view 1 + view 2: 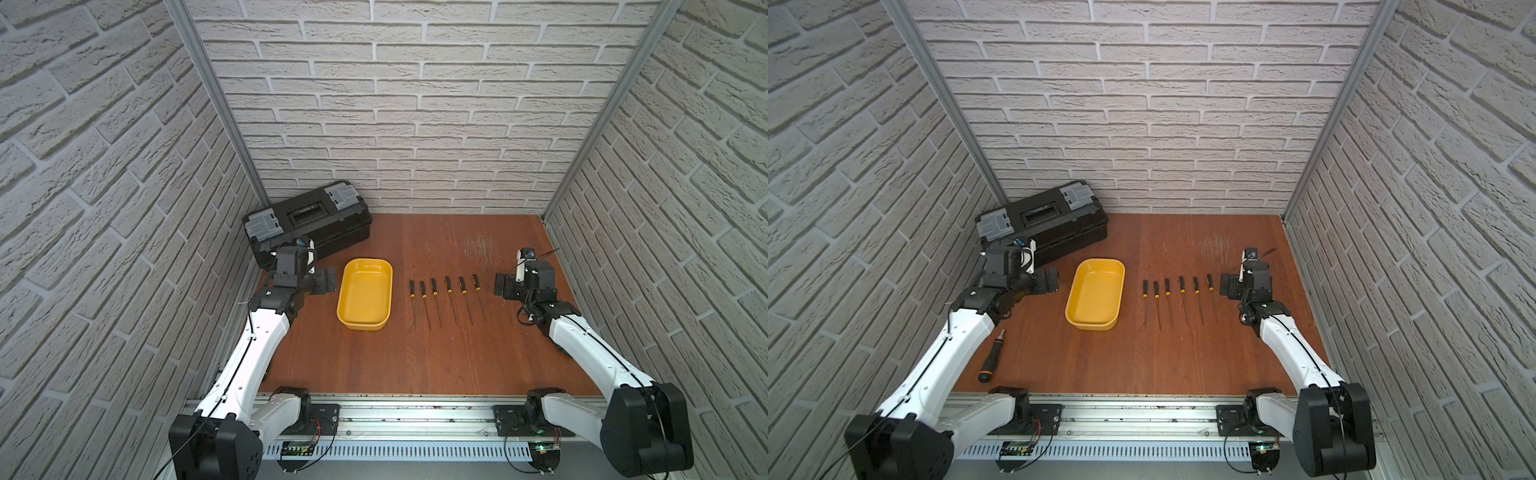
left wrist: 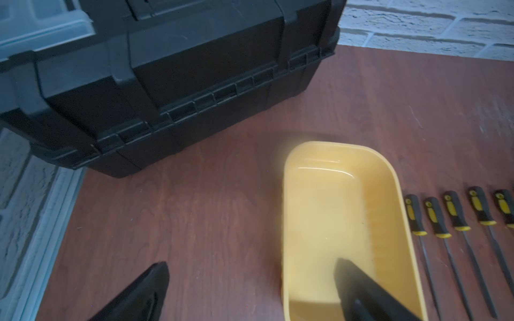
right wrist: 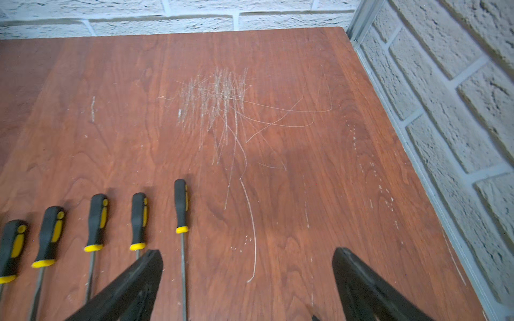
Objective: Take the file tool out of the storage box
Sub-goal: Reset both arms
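Here, six file tools point(image 1: 448, 283) are laid in a row on the wooden table point(image 1: 415, 365), just beside the storage box point(image 1: 365, 262), long axes front to back, handles toward the back wall point(image 1: 415, 124). The left gripper point(image 1: 331, 279) and right gripper point(image 1: 498, 285) are held wide open, clasping nothing. Brick-patterned side walls point(image 1: 104, 166) are seen around.

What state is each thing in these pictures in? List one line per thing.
Shallow yellow plastic tray: upright, empty.
Large black plastic toolbox with grey latches: lid shut.
Six slim metal files with black-and-yellow handles: lying in a row beside the tray.
Left gripper: jaws open, empty.
Right gripper: jaws open, empty.
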Available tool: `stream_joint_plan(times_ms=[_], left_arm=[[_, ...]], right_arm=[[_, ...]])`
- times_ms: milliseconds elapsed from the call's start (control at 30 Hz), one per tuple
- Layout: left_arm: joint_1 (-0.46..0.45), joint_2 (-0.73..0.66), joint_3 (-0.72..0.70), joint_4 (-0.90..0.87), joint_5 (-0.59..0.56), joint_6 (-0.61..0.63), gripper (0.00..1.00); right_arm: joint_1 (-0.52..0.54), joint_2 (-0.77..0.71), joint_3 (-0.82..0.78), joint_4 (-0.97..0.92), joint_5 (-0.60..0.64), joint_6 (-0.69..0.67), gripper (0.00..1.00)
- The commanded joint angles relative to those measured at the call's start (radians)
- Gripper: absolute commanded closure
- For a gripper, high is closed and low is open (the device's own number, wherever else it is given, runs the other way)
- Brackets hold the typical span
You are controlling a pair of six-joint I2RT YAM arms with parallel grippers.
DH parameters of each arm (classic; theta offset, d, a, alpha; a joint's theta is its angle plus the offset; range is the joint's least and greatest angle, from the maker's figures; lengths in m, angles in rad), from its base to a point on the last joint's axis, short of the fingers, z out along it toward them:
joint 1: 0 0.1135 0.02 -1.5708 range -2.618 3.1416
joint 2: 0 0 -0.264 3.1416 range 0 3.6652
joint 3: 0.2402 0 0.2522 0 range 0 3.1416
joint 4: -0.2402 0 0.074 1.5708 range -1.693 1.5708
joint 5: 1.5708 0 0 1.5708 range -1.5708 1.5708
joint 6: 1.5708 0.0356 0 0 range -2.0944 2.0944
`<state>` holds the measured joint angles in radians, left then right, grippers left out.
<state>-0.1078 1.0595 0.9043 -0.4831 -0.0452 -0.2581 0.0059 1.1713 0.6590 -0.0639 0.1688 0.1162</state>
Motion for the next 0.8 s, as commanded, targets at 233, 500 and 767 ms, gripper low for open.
stream_joint_plan(times_ms=[233, 500, 767], left_arm=[[0.119, -0.02, -0.146, 0.228, -0.003, 0.015, 0.02], [0.164, -0.06, -0.359, 0.582, -0.028, 0.069, 0.02], [0.244, 0.005, -0.488, 0.867, -0.026, 0.107, 0.01]], right_arm=[[-0.055, 0.175, -0.16, 0.589, -0.076, -0.072, 0.0], [-0.041, 0.297, -0.226, 0.796, -0.108, -0.093, 0.01], [-0.01, 0.339, -0.239, 0.85, -0.084, -0.124, 0.01]])
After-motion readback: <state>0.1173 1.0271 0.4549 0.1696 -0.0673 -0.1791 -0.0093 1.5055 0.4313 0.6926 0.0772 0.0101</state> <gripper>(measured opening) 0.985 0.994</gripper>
